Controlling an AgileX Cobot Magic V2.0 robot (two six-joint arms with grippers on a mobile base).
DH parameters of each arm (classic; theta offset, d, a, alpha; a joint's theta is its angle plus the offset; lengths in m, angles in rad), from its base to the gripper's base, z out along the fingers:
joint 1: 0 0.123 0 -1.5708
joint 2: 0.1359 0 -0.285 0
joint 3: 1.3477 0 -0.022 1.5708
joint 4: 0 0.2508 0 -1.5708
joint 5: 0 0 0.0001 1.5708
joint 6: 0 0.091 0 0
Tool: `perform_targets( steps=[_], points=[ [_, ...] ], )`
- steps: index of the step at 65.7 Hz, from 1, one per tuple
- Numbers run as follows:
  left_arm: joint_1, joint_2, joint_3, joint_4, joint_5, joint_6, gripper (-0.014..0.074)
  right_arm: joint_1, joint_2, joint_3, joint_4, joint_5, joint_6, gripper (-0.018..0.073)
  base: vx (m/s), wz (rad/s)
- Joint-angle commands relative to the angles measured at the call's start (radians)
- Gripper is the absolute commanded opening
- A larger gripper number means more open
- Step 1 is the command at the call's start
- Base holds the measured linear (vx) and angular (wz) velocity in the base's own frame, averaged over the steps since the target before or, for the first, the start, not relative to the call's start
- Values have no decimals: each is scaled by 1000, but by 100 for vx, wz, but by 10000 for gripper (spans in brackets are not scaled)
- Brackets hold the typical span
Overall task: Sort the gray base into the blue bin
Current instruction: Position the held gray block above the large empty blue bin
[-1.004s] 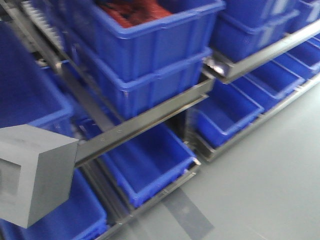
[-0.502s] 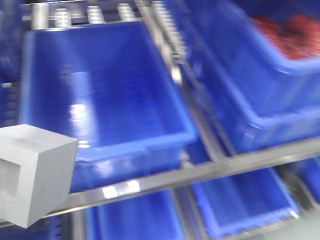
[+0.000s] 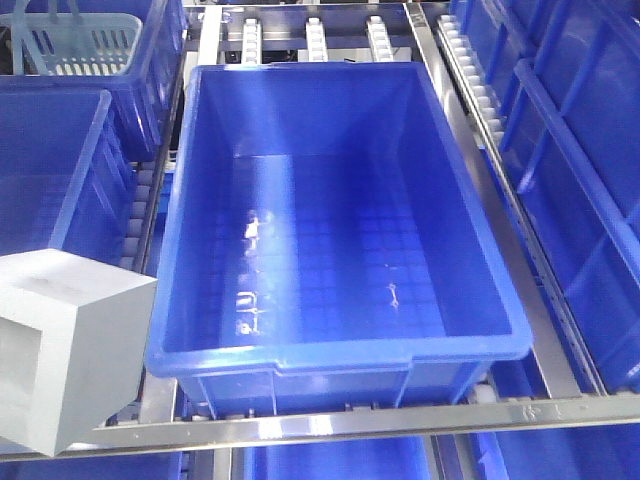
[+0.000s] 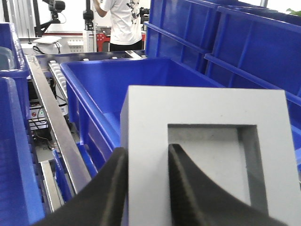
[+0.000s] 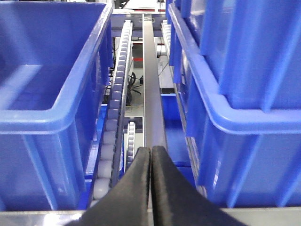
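Note:
The gray base (image 3: 65, 345) hangs at the lower left of the front view, just left of the blue bin's near-left corner. In the left wrist view the gray base (image 4: 207, 155) fills the lower right of the frame with its square recess facing me. My left gripper (image 4: 146, 153) is shut on the block's left wall, one finger outside and one inside the recess. The blue bin (image 3: 340, 355) sits empty on the roller rack, seen in the left wrist view as the blue bin (image 4: 89, 89) just beyond the block. My right gripper (image 5: 151, 153) is shut on nothing, above a rail between two bins.
More blue bins (image 3: 590, 150) stand right and left (image 3: 50, 190) on the rack. A pale slotted basket (image 3: 75, 45) sits in the far-left bin. A metal rail (image 3: 400, 418) runs along the front. A person (image 4: 120, 23) stands beyond the rack.
The front view has swung from rows of stacked bins to face down into one empty bin. The gray base keeps its place at the lower left of that view.

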Motion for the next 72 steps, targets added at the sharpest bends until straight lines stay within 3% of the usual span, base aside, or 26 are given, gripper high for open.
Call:
perform_targets(
  steps=[1,72],
  points=[
    [-6,9,-29,-8,-106,-6,-6,-5,-12,14,-6,-74,-5,-9,8,10],
    [-6,9,-29,-8,-106,-6,-6,-5,-12,14,-6,-74,-5,-9,8,1]
  ],
)
